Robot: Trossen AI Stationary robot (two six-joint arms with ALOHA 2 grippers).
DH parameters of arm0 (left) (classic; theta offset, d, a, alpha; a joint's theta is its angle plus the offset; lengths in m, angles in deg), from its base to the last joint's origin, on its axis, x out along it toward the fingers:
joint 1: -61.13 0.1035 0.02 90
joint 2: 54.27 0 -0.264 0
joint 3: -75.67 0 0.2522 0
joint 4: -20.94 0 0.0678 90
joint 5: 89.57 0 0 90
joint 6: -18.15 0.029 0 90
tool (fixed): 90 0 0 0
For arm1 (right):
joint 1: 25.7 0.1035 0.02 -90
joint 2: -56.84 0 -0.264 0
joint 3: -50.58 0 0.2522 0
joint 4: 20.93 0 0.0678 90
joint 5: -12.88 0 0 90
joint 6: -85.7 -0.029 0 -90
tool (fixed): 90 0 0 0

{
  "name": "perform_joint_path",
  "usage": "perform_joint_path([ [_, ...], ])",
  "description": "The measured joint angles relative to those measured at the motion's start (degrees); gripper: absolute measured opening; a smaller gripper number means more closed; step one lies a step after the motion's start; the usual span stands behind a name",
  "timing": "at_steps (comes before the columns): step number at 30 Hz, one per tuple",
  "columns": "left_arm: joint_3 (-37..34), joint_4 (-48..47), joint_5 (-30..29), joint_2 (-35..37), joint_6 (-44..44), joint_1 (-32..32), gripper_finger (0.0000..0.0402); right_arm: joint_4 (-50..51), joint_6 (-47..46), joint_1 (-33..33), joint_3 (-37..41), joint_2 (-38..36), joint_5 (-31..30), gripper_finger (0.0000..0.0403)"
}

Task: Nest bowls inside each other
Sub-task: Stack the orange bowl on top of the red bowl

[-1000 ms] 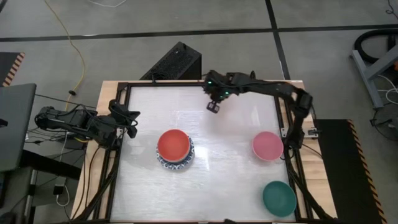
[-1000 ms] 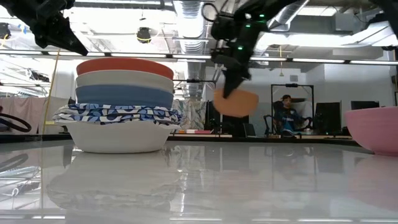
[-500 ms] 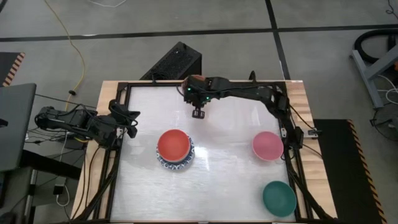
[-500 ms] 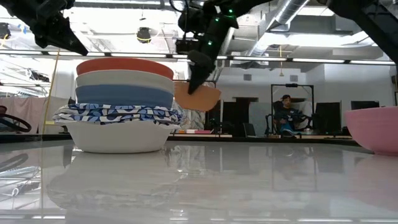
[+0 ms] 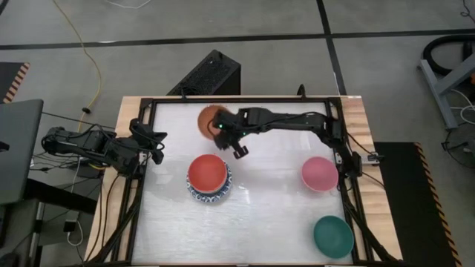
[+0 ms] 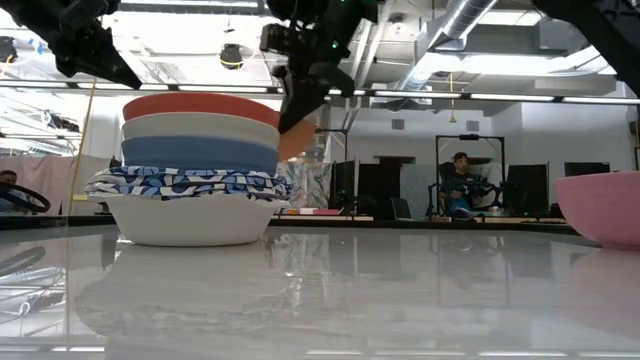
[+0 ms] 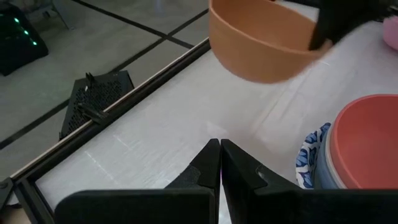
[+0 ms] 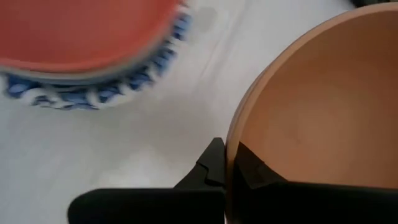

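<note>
An orange bowl (image 5: 208, 119) hangs above the table's far left part, just beyond a stack of bowls (image 5: 209, 178) topped by a red one (image 7: 367, 143). My right gripper (image 8: 227, 158) is shut on the orange bowl's rim. In the low view the orange bowl (image 6: 295, 142) shows partly behind the stack (image 6: 195, 170), below my right gripper (image 6: 300, 95). The stack rests on its plain white bottom bowl. My left gripper (image 7: 219, 155) waits shut at the table's left edge (image 5: 157, 141). My right gripper pinches the orange bowl's rim (image 8: 239, 138), one finger (image 8: 251, 169) inside the bowl and the other (image 8: 211, 163) outside its wall. The fingers slant down from the table's right side. The bowl hangs tilted, clear of the table and beside the stack.
A pink bowl (image 5: 320, 173) stands near the right edge and a teal bowl (image 5: 332, 236) at the near right corner. A black frame (image 5: 145, 222) rims the table. Bare white tabletop (image 5: 267, 215) lies between the stack and those two bowls.
My right gripper has carried the orange bowl from the far middle of the table toward the left edge and a little nearer, up to the stack. The wrist has rolled on the way, and the bowl has tipped with it while staying clear of the table.
</note>
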Motion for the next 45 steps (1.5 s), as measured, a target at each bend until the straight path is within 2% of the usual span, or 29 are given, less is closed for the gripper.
perform_joint_path([
  [5, 0.0, 0.0, 0.0, 0.0, 0.0, 0.0, 0.0000, -0.1, 9.4, 2.9, 0.0, 0.0, -0.1, 0.0009],
  [10, 0.0, 0.0, 0.0, 0.0, 0.0, 0.0, 0.0000, -0.2, 14.5, 5.1, 0.0, 0.0, -2.4, 0.0009],
  [14, 0.0, 0.0, 0.0, 0.0, 0.0, 0.0, 0.0000, -0.4, 17.5, 6.5, 0.0, 0.0, -6.0, 0.0009],
  [23, 0.0, 0.0, 0.0, 0.0, 0.0, 0.0, 0.0000, -0.7, 22.2, 9.9, 0.0, 0.0, -8.5, 0.0009],
  [29, 0.0, 0.0, 0.0, 0.0, 0.0, 0.0, 0.0000, -1.0, 24.4, 13.1, 0.0, 0.0, -12.8, 0.0009],
  [33, 0.0, 0.0, 0.0, 0.0, 0.0, 0.0, 0.0000, 0.1, 24.4, 15.0, 0.0, 0.0, -11.2, 0.0009],
  [45, 0.0, 0.0, 0.0, 0.0, 0.0, 0.0, 0.0000, 1.7, 21.3, 15.2, 0.1, 0.0, 2.8, 0.0009],
])
